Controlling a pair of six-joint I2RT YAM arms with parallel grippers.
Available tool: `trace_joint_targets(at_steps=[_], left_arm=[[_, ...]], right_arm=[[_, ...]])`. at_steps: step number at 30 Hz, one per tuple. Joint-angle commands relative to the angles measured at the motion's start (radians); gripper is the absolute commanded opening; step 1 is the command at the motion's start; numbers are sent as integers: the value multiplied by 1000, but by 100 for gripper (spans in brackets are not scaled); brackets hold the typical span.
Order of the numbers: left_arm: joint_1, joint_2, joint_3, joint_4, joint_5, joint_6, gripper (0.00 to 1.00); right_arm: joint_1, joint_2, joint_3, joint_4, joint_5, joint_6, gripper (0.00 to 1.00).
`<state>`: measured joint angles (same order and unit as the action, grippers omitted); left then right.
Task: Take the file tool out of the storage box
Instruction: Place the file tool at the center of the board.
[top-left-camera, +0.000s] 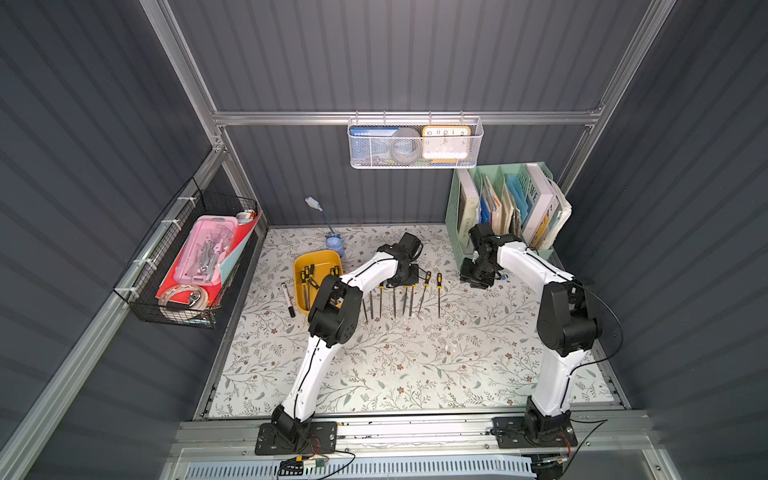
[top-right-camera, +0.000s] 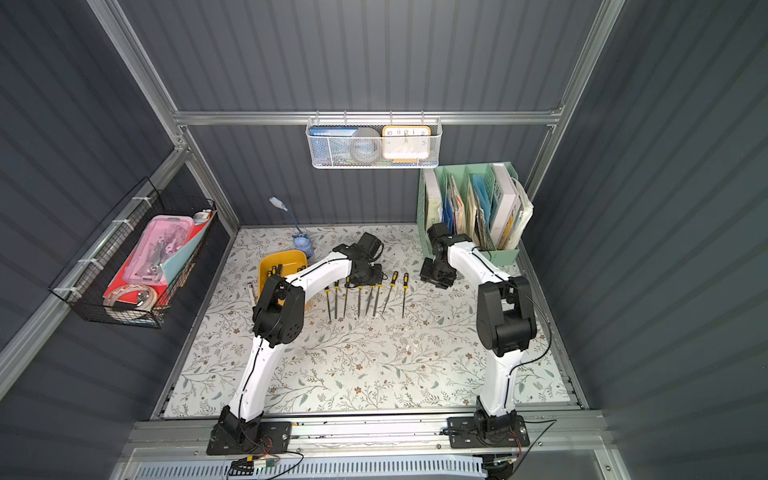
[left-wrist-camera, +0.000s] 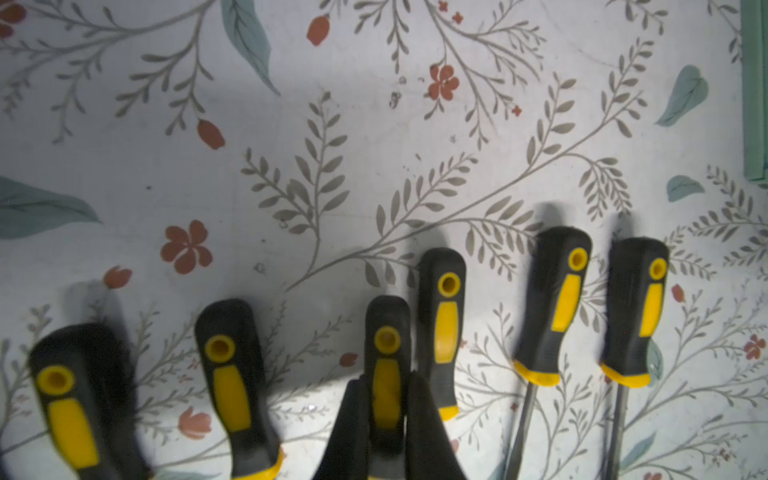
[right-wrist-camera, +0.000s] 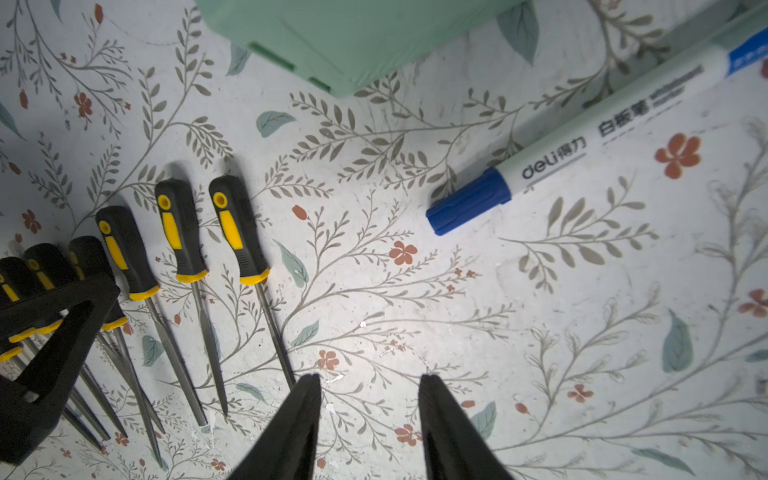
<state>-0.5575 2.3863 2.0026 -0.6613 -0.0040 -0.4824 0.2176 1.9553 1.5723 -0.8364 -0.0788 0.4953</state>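
Left gripper (left-wrist-camera: 387, 381) is clamped on the handle of one file (left-wrist-camera: 386, 326), which is clear of the storage box (top-left-camera: 321, 258) and aligned with the row of files (top-left-camera: 395, 300) to its right, handle far and blade toward the bases; right gripper (right-wrist-camera: 370, 380) stands half-open, empty and farther off.

The left gripper (left-wrist-camera: 387, 378) points down, clamped on a file tool (left-wrist-camera: 386, 328); the right gripper (right-wrist-camera: 370, 376) hangs open and empty.

The right gripper (right-wrist-camera: 370, 380) stood with jaws apart and empty at the lower middle of the frame, above the floral table (right-wrist-camera: 498, 311). File tools (right-wrist-camera: 183, 232) lay in a row at the left. A blue-capped marker (right-wrist-camera: 582, 145) lay at the upper right, beside the mint-green organiser (right-wrist-camera: 353, 37) at the top.
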Motion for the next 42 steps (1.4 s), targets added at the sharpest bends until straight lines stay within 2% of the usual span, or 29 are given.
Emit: trace_joint_targets(at_steps=[1,9,12,17,23,30,34,42], left_arm=[[-1,27,-1,-7,-20,-16,0],[0,24,-14,-26,-57,-19,7],[-1,22,-22,-26,-57,-15,22],[0,14,-30,-21,-63,-12,34],[-1,1,17,-24,-86,-13,37],[16,-45,210,-73,-95,-19,40],[96,-88,237,-116,-93,-15,40],[353,-267,-70,-100,-168,39,36]], right_arm=[[-6,12,-5,-18,-4,-11,44],[-6,19,-3,-16,-16,-2,44],[-6,19,-4,-16,-16,-1,44],[-6,20,3,-18,-15,0,45],[-5,25,18,-18,-19,5,45],[0,38,40,-18,-30,5,45],[14,47,53,-20,-23,-1,45],[49,72,70,-11,-35,3,45]])
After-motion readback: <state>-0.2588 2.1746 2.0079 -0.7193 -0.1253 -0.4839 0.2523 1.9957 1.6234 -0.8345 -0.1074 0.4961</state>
